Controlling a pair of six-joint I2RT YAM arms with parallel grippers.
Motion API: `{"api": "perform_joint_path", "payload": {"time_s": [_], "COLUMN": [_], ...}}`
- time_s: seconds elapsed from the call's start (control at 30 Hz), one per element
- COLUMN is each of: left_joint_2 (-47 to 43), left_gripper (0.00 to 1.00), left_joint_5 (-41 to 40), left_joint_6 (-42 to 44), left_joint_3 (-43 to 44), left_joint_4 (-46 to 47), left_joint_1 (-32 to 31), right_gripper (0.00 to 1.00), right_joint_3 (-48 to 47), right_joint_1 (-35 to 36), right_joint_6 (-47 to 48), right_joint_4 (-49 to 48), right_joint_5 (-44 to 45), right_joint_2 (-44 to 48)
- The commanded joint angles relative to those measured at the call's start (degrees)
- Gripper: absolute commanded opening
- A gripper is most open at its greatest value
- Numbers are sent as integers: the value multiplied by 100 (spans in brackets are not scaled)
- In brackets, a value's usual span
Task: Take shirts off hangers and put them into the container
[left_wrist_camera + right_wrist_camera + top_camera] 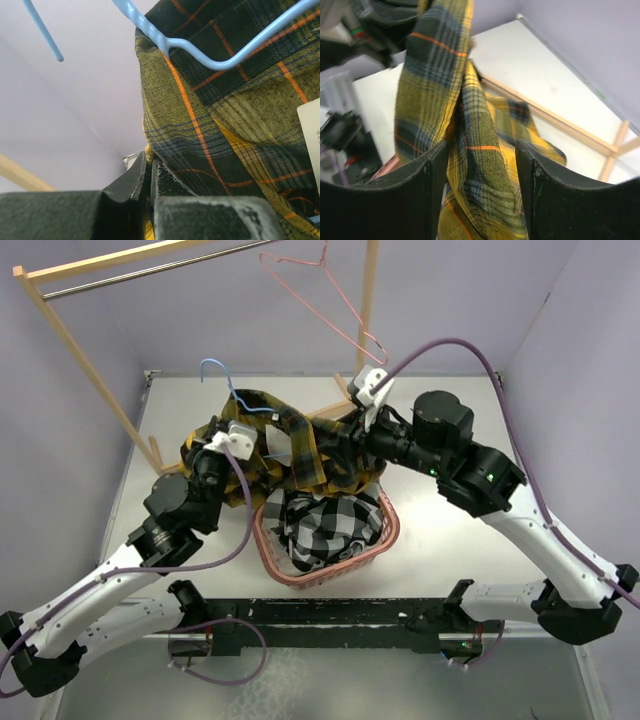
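Wooden rack (370, 280), metal rod (130, 276), white table (440, 545)

Yellow and dark plaid shirt (300, 445), black-and-white checked shirt (320, 525), pink basket (300, 575), light blue hanger (220, 65), pink hanger (310, 306)

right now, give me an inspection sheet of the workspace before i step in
surface: white table, bare where visible
job's things: yellow plaid shirt hangs between both arms above the pink basket, with the blue hanger still in it; black and white shirt in the basket; pink hanger bare, up by the rack
clutter: nothing seen
grippers: left gripper shut on the yellow plaid shirt; right gripper open, a fold of the shirt hanging between its fingers
cables: purple cables, one looping off each arm
surroundings: wooden rack with metal rod, lilac walls
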State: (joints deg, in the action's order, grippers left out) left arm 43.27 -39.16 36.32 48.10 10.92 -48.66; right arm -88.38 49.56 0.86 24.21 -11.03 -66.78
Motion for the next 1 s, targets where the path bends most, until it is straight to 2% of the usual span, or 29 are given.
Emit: {"api": "perform_joint_path", "payload": {"time_s": [0.0, 0.1, 0.27, 0.4, 0.53, 0.6, 0.73, 0.8, 0.97], "left_joint_2": [425, 773, 1038, 1086, 1040, 1029, 1057, 1070, 1072], "left_gripper": [0, 0, 0, 0, 0, 0, 0, 0, 0], "left_joint_5": [-1091, -1611, -2019, -2225, -2229, -2167, -2149, -2142, -2096], "left_joint_6": [397, 723, 1336, 1742, 1384, 966, 851, 811, 516], "left_joint_3": [543, 911, 1406, 1846, 2492, 2802, 2958, 2960, 2911], "left_joint_4": [584, 532, 701, 756, 43, -530, -741, -790, -1073], "left_joint_1": [5, 14, 18, 15, 15, 14, 12, 15, 11], "right_gripper": [62, 65, 67, 67, 66, 66, 63, 62, 62], "right_joint_3": [-679, -949, -1011, -872, -564, -310, 256, 474, 1078], "right_joint_1": [27, 35, 34, 36, 31, 32, 49, 118, 249], "right_joint_6": [181, 211, 299, 295, 39, -102, -512, -634, -787], "right_joint_4": [-237, -459, -1005, -1231, -1204, -1284, -1968, -2277, -3217], "right_joint_5": [1601, 2093, 2758, 2881, 2112, 1406, -9, -270, -268], "right_joint_2": [-313, -357, -167, 89, 209, 198, 83, -29, -238]}}
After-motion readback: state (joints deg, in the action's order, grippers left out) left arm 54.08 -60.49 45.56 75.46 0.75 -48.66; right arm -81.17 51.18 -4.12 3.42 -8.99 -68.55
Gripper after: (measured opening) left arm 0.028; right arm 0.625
